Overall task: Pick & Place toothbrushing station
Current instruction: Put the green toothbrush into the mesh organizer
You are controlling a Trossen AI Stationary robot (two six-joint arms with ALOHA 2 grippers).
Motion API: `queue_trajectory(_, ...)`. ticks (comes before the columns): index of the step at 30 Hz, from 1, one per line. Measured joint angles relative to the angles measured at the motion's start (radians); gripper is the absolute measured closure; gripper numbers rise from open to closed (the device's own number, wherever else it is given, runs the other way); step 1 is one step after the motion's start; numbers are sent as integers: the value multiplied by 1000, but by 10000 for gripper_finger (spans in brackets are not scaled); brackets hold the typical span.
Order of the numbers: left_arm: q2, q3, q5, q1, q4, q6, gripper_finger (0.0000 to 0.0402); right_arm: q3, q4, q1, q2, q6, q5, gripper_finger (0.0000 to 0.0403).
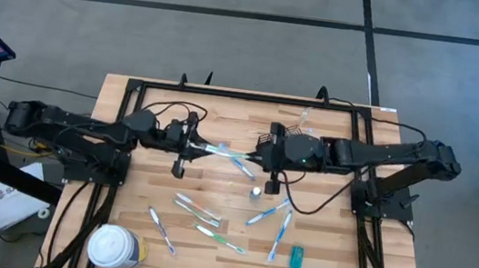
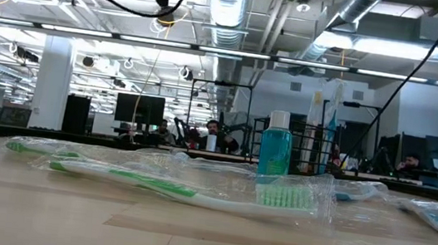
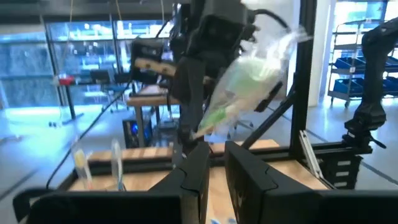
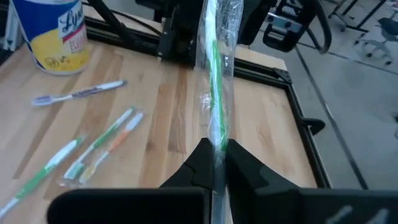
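Nothing joins the two arms: the right hand (image 4: 219, 155) is clamped on one end of a wrapped green toothbrush (image 4: 216, 74), and the left hand (image 3: 216, 163), fingers nearly together, is empty, the brush hanging above the bench (image 1: 316, 253) between them. If the right hand moves unevenly, I judge the slick film could tear or slide out, dropping the brush short of the caddy (image 1: 274, 136), which stands just behind the right hand. Farther out, the loose toothbrushes (image 1: 198, 209) and the teal tube (image 1: 295, 259) lie well clear, toward the bench's near edge.
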Motion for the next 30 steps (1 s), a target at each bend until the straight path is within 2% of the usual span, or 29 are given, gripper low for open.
queue_trajectory(14, 112, -1, -31, -21, 223, 42, 355, 1, 54, -20, -3, 9, -51, 393)
queue_trajectory(30, 202, -1, -27, -29, 390, 79, 282, 1, 141, -30, -3, 0, -56, 393)
